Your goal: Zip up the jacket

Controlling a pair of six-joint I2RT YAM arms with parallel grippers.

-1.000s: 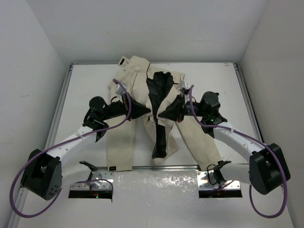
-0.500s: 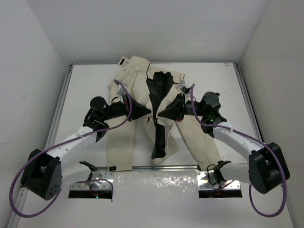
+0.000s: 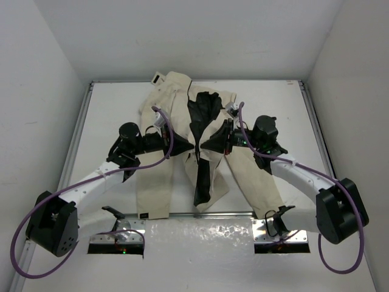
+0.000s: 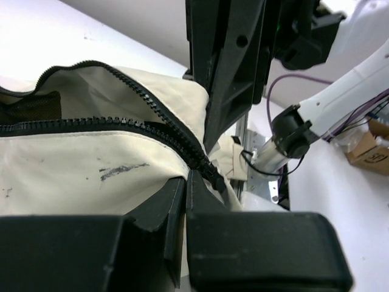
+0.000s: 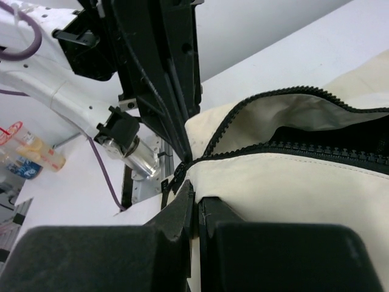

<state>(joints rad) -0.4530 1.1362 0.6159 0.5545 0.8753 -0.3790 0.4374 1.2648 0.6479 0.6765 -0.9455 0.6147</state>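
Note:
The cream-beige jacket (image 3: 176, 97) lies in the middle of the table, its front open and the black lining (image 3: 202, 112) showing. My left gripper (image 3: 187, 145) is shut on a fold of cream fabric (image 4: 91, 170) just below the dark zipper teeth (image 4: 152, 100). My right gripper (image 3: 204, 146) faces it tip to tip and is shut on the other front edge (image 5: 292, 182), beside the zipper's lower end (image 5: 180, 174). In both wrist views the two rows of teeth (image 5: 304, 149) meet near the fingertips and spread apart further off. The pinched fabric is raised off the table.
The jacket's lower hem (image 3: 152, 210) reaches the table's near edge by the arm bases (image 3: 115, 240). A sleeve with a small dark cuff tab (image 3: 159, 78) lies at the front left. White walls enclose the table (image 3: 109, 109) on three sides.
Both arms have barely moved, still pinching the jacket's front edges. The grip has not changed.

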